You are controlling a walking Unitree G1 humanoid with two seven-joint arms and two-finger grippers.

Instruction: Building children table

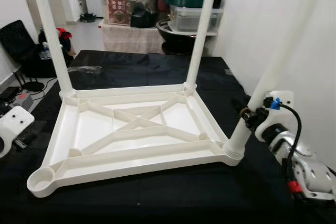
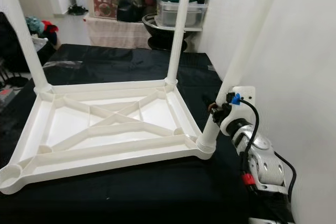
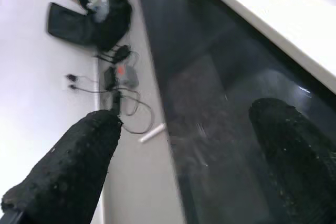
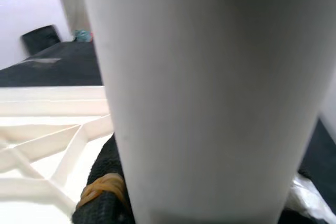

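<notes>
Because the upturned tabletop (image 1: pixel 131 129) lies sockets-up on the black surface (image 1: pixel 157 198), the right claw (image 1: pixel 251 115) grips the tilted third leg (image 1: pixel 270 74) to seat it, while the left claw (image 3: pixel 184 166) idles wide.

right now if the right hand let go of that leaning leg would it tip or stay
The leg leans outward from its corner socket, so it is probably not fully seated and may topple. It looks like hollow plastic, likely light and stiff. The right hand is clamped around it low down.

White tabletop (image 1: pixel 131 129) — legs (image 1: pixel 199 35) too — on black cloth (image 1: pixel 157 192).
</notes>
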